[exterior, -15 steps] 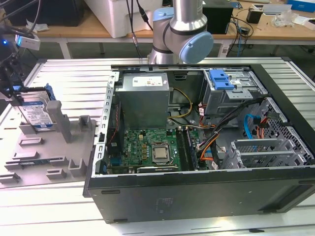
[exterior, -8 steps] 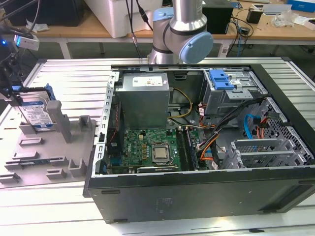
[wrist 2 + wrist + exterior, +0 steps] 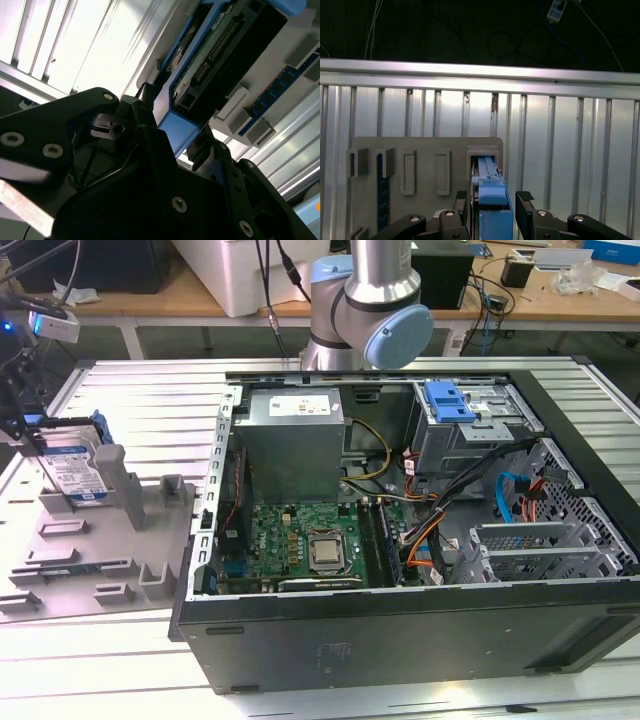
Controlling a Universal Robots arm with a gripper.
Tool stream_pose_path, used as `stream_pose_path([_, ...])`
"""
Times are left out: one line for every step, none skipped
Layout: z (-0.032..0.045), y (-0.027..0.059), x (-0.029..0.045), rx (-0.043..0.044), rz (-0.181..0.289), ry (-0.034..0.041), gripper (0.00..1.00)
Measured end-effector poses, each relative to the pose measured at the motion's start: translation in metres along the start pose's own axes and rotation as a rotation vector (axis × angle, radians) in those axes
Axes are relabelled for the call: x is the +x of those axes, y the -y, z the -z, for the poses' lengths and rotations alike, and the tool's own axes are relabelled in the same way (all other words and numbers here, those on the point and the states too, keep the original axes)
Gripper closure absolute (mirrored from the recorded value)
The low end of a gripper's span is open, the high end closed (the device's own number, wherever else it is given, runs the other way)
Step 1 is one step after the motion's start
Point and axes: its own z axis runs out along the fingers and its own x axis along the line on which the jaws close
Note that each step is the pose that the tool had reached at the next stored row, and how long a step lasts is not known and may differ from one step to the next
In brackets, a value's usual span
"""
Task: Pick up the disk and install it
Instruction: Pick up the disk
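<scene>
Blue plastic of the carrier marks out the disk (image 3: 75, 475), which stands on edge in a slot of the grey fixture (image 3: 120, 540) on the slatted aluminium desk (image 3: 130, 390). This is at the exterior view's left, well apart from the open computer case (image 3: 400, 640).

The hand (image 3: 25, 430) is down at the disk. In the first wrist view the hand (image 3: 492, 200) straddles the carrier's end, with the disk (image 3: 487, 167) running away from it into the slot. It is not yet clamped on the carrier, only placed around it.

By my reading this is the pick-up step, at the point of taking hold, and the install is not yet begun. The grey drive cage (image 3: 470, 435) at the lower right (image 3: 448, 400), inside the case, looks like the place the disk is meant for.

The next move seems to call for a sure hold on the carrier's sides. It also calls for a pull in line with the slot, since the fixture's walls stand close beside the disk.

The disk bears a white-and-blue label (image 3: 80, 478), and the power supply carries a white sticker (image 3: 300, 407). The print on both is too small to read.
</scene>
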Motion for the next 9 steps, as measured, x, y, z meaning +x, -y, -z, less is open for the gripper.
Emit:
stream_pose_path([0.0, 0.0001, 0.0004, 0.0, 0.0, 0.0, 0.49])
stream_pose_path([0.0, 0.0003, 0.0008, 0.0001, 0.0, 0.0, 0.49])
stream_pose_path([0.0, 0.0005, 0.0011, 0.0001, 0.0, 0.0, 0.49])
stream_pose_path([-0.0001, 0.0007, 0.0012, 0.0001, 0.0, 0.0, 0.49])
stream_pose_path([0.0, 0.0011, 0.0013, 0.0001, 0.0, 0.0, 0.49])
stream_pose_path([0.0, 0.0017, 0.0014, 0.0001, 0.0, 0.0, 0.49])
stream_pose_path([0.0, 0.0021, 0.0013, 0.0001, 0.0, 0.0001, 0.49])
stream_pose_path([0.0, 0.0022, 0.0013, 0.0001, 0.0, 0.0, 0.49])
stream_pose_path([0.0, 0.0022, 0.0014, 0.0, 0.0, 0.0, 0.49])
